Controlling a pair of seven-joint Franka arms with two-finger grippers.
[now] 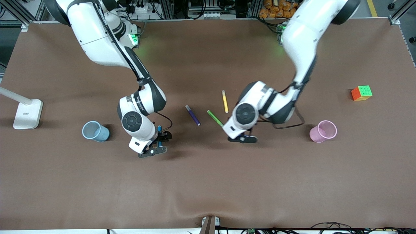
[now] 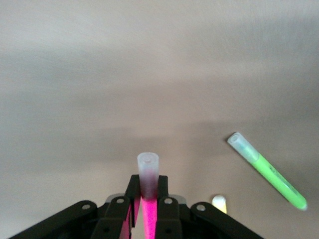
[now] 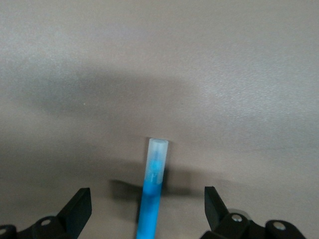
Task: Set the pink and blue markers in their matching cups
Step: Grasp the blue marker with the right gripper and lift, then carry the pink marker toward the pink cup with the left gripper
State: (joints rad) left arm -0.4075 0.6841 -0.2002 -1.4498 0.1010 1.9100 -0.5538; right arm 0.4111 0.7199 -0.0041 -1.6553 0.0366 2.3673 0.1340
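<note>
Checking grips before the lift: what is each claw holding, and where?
Left claw is shut on the pink marker just below its pale end. Right claw holds nothing, open around the blue marker.

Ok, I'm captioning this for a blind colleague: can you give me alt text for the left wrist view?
The left hand is shut on the pink marker, whose pale capped end sticks out past the black fingers over the brown table. A green marker lies on the table nearby, with the tip of a yellow marker just showing beside the hand.
</note>
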